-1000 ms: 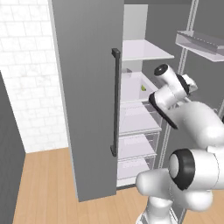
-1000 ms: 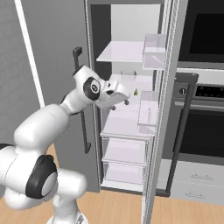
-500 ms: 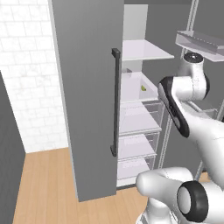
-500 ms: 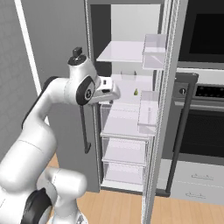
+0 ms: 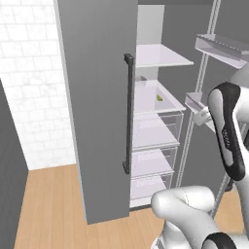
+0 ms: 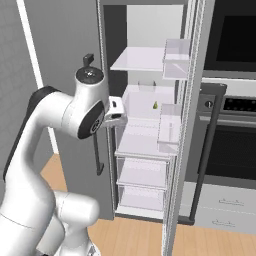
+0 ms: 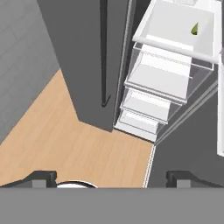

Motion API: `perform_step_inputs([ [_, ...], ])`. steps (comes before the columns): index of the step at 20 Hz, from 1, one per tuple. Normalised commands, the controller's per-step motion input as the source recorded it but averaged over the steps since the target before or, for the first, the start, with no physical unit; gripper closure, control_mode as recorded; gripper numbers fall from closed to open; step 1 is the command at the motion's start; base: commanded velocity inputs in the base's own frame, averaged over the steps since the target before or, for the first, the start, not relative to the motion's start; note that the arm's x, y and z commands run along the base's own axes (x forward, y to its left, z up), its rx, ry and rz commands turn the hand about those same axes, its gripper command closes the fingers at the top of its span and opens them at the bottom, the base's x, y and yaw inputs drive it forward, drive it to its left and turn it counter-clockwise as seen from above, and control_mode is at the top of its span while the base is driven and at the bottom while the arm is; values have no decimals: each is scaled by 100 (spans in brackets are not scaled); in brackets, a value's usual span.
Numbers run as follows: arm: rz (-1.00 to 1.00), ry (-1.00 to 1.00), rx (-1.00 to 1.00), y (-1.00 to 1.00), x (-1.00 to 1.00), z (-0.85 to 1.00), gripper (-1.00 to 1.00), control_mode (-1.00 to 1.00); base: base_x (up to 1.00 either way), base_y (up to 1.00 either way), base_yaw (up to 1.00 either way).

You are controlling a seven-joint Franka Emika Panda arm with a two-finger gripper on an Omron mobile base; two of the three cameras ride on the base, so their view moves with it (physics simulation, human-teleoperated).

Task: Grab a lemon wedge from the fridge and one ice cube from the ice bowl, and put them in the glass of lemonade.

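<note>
While the fridge stands open, I see white shelves over clear drawers. Lemon wedge, tiny, yellow-green, sits alone on the middle shelf. Right base view adds the oven; hand view adds wood floor. Claw tips wide apart, holding nothing, well clear of the wedge.

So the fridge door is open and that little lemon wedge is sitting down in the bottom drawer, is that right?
Not quite. The fridge is open, but the lemon wedge lies on a white shelf in the middle, above the clear drawers, not in the bottom one. The right base view shows it; the left base view has it at.
</note>
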Motion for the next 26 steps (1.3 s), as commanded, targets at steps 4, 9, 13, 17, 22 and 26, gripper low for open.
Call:
perform_step_inputs([
  [4, 16, 0, 2, 21, -100, 10, -100, -100, 0, 0, 0],
  [9, -6, 4, -2, 10, -100, 81, -100, -100, 0, 0, 0],
  [13, -14, 4, 0, 1, -100, 55, -100, -100, 0, 0, 0],
  [17, -19, 2, 0, 39, -88, 60, -100, -100, 0, 0, 0],
  [22, -36, 0, 0, 72, 26, -14, -100, -100, 0, 0, 0],
  [26, -23, 0, 0, 13, 3, -15, -100, -100, 0, 0, 0],
])
